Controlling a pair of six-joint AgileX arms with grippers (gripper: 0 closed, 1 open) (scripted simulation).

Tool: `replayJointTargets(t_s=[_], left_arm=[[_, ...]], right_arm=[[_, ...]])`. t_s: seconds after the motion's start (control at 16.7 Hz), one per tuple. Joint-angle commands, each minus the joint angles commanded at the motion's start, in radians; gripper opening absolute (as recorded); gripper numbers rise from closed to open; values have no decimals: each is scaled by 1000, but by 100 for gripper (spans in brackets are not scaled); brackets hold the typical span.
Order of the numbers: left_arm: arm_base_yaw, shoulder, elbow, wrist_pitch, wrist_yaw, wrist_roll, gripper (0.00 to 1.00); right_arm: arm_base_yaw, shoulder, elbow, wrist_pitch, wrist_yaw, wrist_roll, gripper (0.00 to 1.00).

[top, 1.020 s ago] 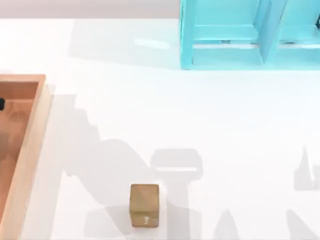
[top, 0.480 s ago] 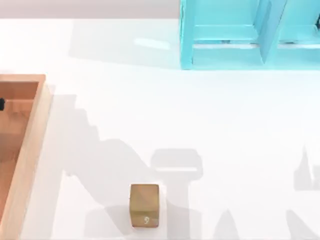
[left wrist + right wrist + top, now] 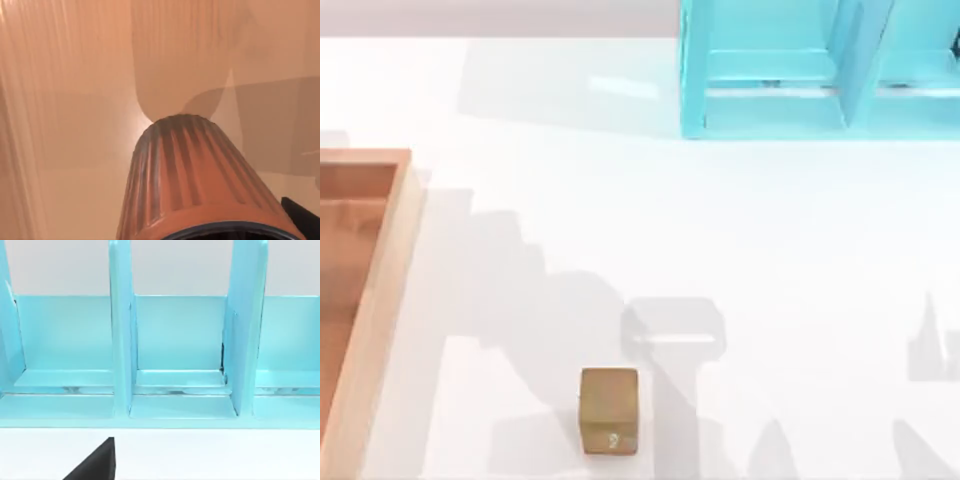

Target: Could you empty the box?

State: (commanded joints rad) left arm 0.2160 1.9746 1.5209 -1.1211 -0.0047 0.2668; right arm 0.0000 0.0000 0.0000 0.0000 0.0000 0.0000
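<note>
Box [image 3: 382,290] at the table's left edge has changed in one small way. The dark speck that sat against the frame edge over its floor a second ago is gone from the top view. The grey arm shadows on the table [image 3: 750,230] beside it have shifted a little to the right, away from the box.

Most of the box is cut off by the left border of the top view. One light tan long wall, a far corner and a strip of orange-brown floor remain visible. In the left wrist view that floor lies close under the camera, its grain running in streaks. A ribbed orange cup-like object [image 3: 185,175] with a dark rim stands out in front of it and casts a rounded shadow on the wood. Whether the object rests on the floor or hangs above it cannot be told.

A black sliver at the corner of that view is all that can be made out of the left gripper [image 3: 302,220], so I cannot tell if it is spread or closed.

The small brown cube [image 3: 610,410] with a pale mark sits on the table toward the near edge, well apart from the box. The turquoise shelf unit [image 3: 770,80] stands at the far right. The right gripper [image 3: 95,465] faces the shelf unit's open compartments as a single black wedge, and I cannot tell its state either.
</note>
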Motion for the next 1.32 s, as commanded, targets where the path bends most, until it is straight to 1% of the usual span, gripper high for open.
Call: replayJointTargets(t_s=[0.36,0.6,1.02,1.14,1.32], left_arm=[[-3,-25,231,-252,0,-3,0],[-4,-36,329,-356,0,-11,0],[-14,-33,332,-358,10,-26,0],[-65,-33,313,-333,39,-81,0],[-203,-20,279,-273,82,-240,0]], right_arm=[[0,0,0,0,0,0,100],[0,0,0,0,0,0,100],[0,0,0,0,0,0,100],[0,0,0,0,0,0,100],[0,0,0,0,0,0,100]])
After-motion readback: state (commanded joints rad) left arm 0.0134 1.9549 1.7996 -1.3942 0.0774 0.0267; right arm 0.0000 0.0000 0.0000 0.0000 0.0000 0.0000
